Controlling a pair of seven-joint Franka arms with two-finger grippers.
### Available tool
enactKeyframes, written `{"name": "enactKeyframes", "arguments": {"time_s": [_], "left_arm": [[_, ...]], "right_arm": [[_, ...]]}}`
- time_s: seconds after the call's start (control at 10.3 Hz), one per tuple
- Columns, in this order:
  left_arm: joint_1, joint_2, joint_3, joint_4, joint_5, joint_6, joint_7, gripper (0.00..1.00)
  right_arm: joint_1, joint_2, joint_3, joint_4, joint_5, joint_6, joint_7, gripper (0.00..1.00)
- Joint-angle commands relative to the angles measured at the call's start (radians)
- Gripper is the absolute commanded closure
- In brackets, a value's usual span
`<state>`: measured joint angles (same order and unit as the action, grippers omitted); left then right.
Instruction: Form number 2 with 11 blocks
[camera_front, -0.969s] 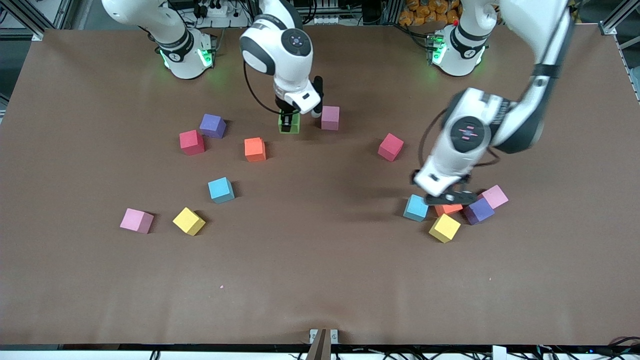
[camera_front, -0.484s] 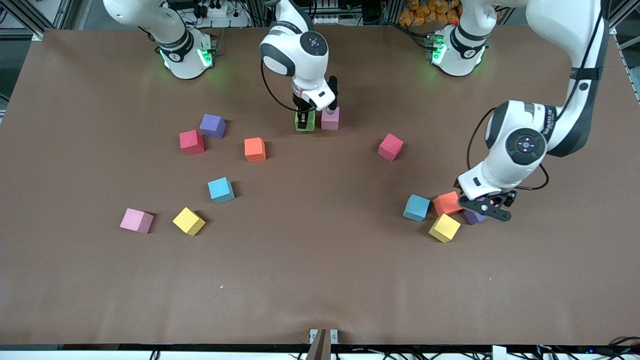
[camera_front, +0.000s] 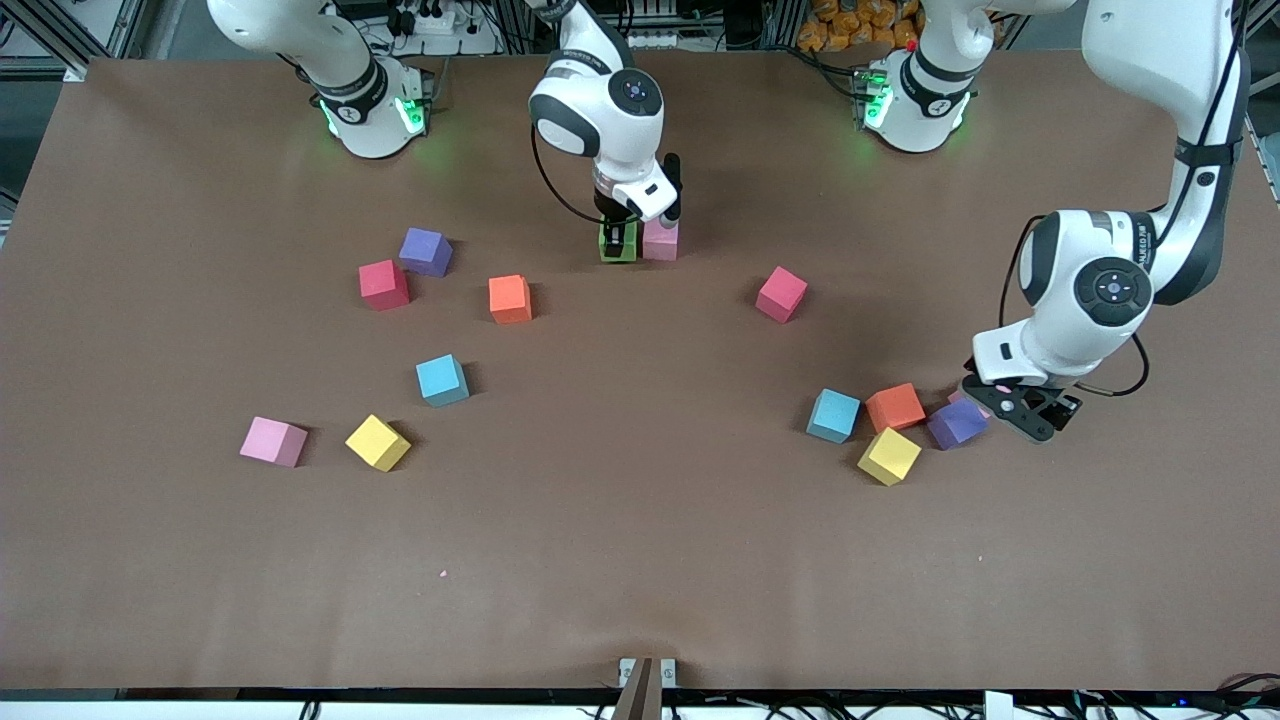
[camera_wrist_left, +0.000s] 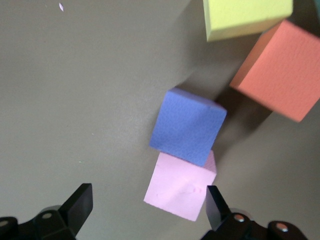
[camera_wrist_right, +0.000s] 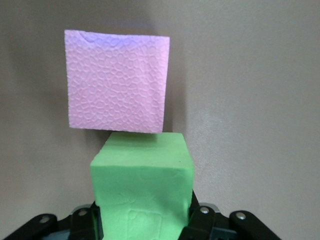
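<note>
The green block (camera_front: 617, 243) sits clamped in the right gripper (camera_front: 620, 238), pressed right beside a pink block (camera_front: 660, 241) near the robots' bases, the right arm bent steeply down over the pair. The other blocks lie scattered, no digit formed yet. Toward the left arm's end, the left gripper (camera_front: 1022, 412) hangs low with fingers spread wide over a pink block (camera_wrist_left: 181, 185) touching a purple cube (camera_front: 956, 423); no readable writing.

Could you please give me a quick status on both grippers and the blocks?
Right gripper shut on green block, set beside pink block. Left gripper open over another pink block; purple cube touches it.
</note>
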<state>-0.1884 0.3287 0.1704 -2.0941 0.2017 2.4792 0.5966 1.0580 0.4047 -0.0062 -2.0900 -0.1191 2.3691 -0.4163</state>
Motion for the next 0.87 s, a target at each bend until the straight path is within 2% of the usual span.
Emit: {"name": "enactKeyframes", "arguments": {"time_s": [0.0,0.19,0.48,0.77], "left_arm": [[0.006,0.016,-0.002,-0.020,0.008,0.032,0.020,0.00],[0.023,0.016,-0.002,-0.037,-0.002,0.032,0.046,0.00],[0.030,0.035,0.000,-0.052,-0.116,0.032,0.191,0.00],[0.030,0.052,0.004,-0.043,-0.128,0.030,0.252,0.00]], "right_arm": [[0.031,0.023,-0.006,0.014,0.042,0.007,0.008,0.71],[0.034,0.039,-0.006,0.014,0.055,0.021,0.013,0.70],[0.053,0.045,-0.006,0.014,0.055,0.022,0.033,0.70],[0.053,0.060,-0.006,0.018,0.076,0.052,0.033,0.63]]}}
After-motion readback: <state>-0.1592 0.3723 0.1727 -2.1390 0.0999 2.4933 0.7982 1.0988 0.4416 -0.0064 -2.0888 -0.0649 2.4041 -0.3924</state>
